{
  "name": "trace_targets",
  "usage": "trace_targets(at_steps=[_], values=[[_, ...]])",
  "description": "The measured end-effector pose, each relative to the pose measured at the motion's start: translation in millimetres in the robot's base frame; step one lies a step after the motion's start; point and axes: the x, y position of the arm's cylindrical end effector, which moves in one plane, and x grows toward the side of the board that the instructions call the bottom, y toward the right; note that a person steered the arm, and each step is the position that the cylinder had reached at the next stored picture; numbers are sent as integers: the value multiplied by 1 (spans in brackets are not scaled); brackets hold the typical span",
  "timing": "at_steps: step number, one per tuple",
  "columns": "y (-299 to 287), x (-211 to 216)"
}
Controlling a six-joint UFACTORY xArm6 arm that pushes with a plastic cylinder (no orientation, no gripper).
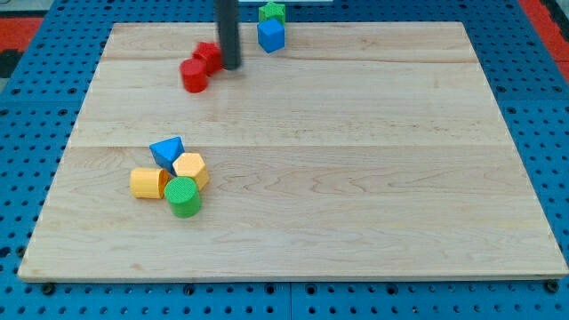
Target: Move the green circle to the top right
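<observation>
The green circle (183, 196) sits at the view's lower left of the wooden board (356, 178), touching a yellow hexagon block (191, 168) and next to a yellow cylinder (148, 183). A blue triangle (167, 150) lies just above them. My tip (231, 66) is far from the green circle, near the view's top, right beside a red block (209, 55) and just right of a red cylinder (194, 76).
A blue cube (271, 36) and a green block (273, 12) stand at the view's top edge, right of my rod. The board lies on a blue perforated table (27, 107).
</observation>
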Motion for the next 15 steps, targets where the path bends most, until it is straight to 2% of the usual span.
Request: trace_targets(at_steps=[1, 2, 5, 7, 8, 9, 10, 11, 13, 14, 15], values=[[-71, -18], [-72, -28], [2, -31], [-21, 8], [-59, 51], [-85, 61], [-135, 117], [-120, 242], [-7, 261], [39, 244], [112, 202]])
